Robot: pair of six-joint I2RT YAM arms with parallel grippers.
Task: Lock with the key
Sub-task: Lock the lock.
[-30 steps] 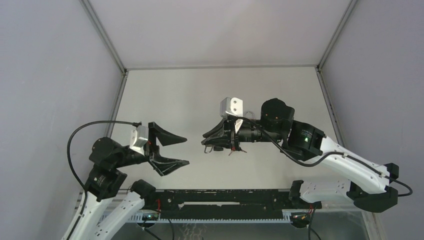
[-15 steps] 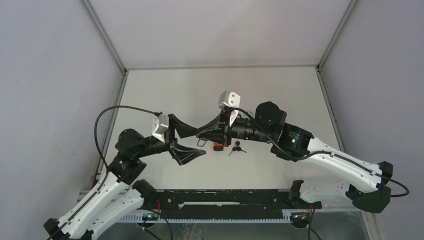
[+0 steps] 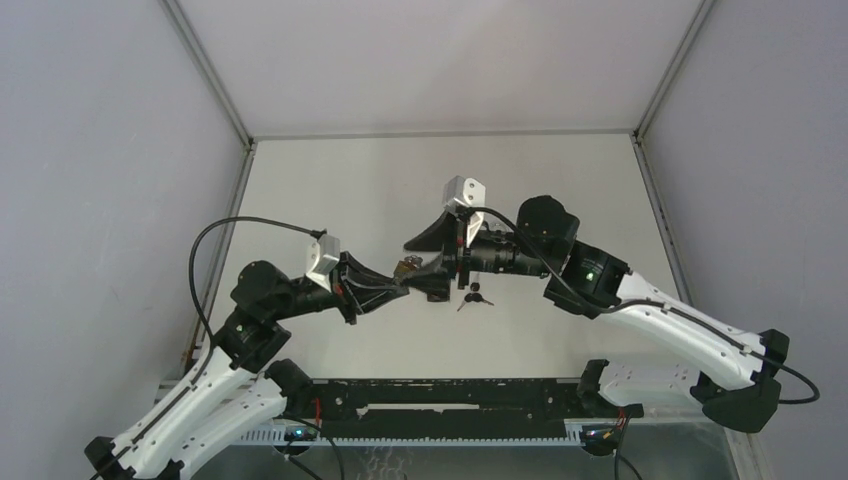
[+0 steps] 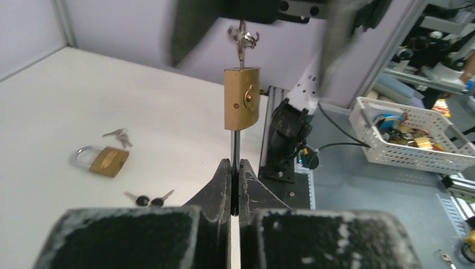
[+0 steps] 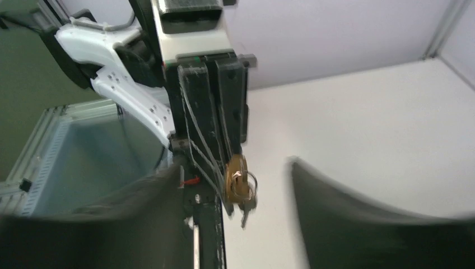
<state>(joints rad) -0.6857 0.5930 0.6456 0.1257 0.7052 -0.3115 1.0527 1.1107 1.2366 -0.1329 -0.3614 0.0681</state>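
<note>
Raised brass padlock, its shackle pinched by the left claw, key in its keyhole, right claw spread either side, second padlock on the counter.

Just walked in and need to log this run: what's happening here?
The left gripper is shut on the shackle of a brass padlock, holding it in the air above the table. A key appears to sit in its keyhole. The right gripper is open, with its fingers on either side of the padlock and not gripping it. A second padlock and spare keys lie on the table.
</note>
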